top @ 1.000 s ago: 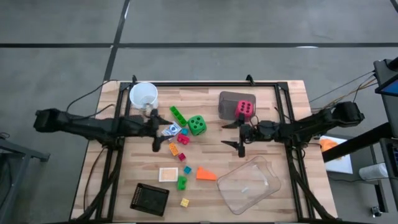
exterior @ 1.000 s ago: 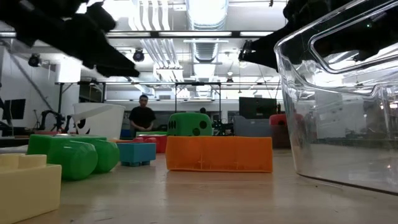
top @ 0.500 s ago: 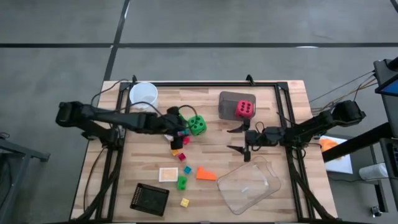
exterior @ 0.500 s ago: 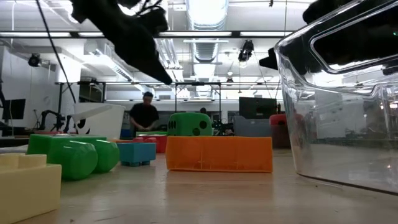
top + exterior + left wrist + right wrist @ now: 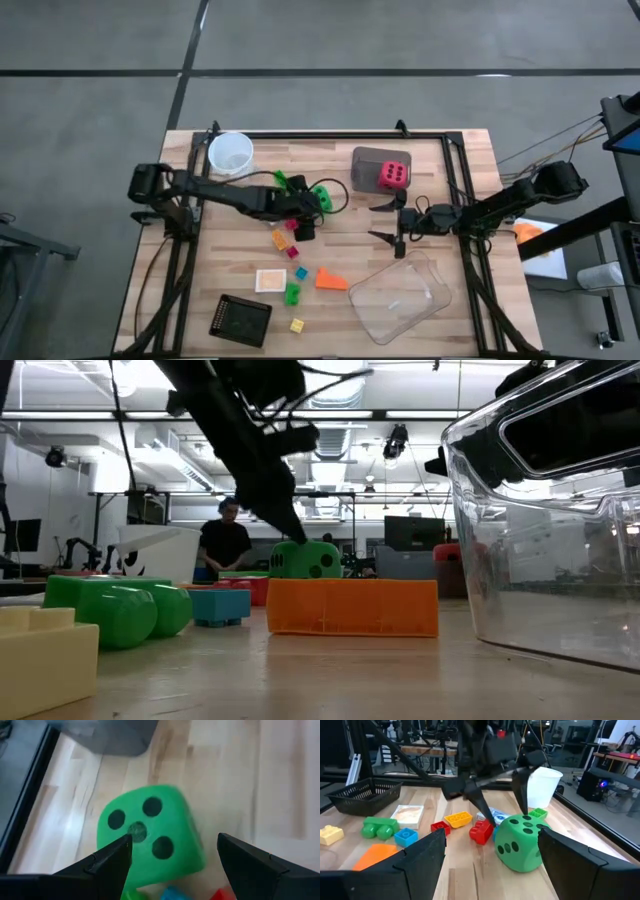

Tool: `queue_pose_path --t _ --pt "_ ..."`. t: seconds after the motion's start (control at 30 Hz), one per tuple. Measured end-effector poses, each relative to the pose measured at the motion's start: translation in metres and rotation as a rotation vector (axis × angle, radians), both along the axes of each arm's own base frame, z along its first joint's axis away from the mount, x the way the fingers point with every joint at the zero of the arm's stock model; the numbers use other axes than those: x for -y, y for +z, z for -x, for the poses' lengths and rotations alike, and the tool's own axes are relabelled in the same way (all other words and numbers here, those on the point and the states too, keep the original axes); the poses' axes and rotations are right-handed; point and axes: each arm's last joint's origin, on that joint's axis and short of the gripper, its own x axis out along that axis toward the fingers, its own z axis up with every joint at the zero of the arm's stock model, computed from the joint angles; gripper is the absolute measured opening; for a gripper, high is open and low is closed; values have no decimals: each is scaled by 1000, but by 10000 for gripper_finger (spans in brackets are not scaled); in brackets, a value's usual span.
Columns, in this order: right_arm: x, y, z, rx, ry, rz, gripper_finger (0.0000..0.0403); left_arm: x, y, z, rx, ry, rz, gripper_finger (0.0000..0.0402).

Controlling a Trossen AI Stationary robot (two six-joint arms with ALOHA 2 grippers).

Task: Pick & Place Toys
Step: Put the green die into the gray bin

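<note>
The green die [image 5: 150, 835] stands on the table among small bricks: red [image 5: 481, 832], orange [image 5: 280, 238], blue [image 5: 406, 836], green [image 5: 292, 293] and yellow [image 5: 297, 325]. The orange wedge [image 5: 330, 278] lies near them. My left gripper [image 5: 308, 212] slants down over the green die, open, with its fingers [image 5: 520, 795] on either side of the die's top. I cannot tell whether they touch it. The pink-red die [image 5: 392, 175] rests in a grey bin [image 5: 368, 160]. My right gripper [image 5: 383, 220] stands open and level, right of the green die, with nothing between its fingers.
A clear tray [image 5: 400, 300] lies at the near right. A white cup [image 5: 230, 152] stands at the far left and a black basket [image 5: 240, 320] at the near left, with a white card [image 5: 270, 280] between them. A person [image 5: 225, 545] stands in the room beyond the table.
My left gripper has swung out toward the table's right, tipped downward and come down over the green die, staying open. My right gripper has drawn back a little toward the right edge. No toy has moved.
</note>
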Motion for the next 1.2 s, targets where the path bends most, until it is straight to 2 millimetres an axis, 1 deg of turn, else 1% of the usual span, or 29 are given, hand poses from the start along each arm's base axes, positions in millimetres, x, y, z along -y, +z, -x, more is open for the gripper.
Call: queue_pose_path --t 0.13,0.3,0.37,0.43,0.53,0.73,0.8,0.83,1.07,1.2 --pt "0 0 0 -1 -1 0 309 0 -13 -9 -67 5 -34 292" --pt "0 -1 0 -3 -3 1 309 -1 -23 -13 -115 -6 -63 291" --pt "0 -1 0 -3 -3 1 309 -1 -26 -12 -124 -4 -63 285" --pt "0 -1 0 -3 -3 1 309 -1 -26 -12 -122 7 -56 268" --pt "0 -1 0 -4 -3 1 309 -1 -26 -12 -107 44 -54 222" --pt "0 -1 0 -4 -4 -3 309 -1 -27 -11 -112 57 -66 94" --pt "0 -1 0 -5 -4 -3 309 -1 -27 -11 -112 57 -65 57" --pt "0 -1 0 -5 -4 -3 309 -1 -26 -11 -112 57 -65 46" --pt "0 -1 0 -6 -4 -6 309 -1 -26 -11 -112 55 -64 45" --pt "0 -1 0 -6 -4 -6 309 0 -17 -8 -97 36 -66 41"
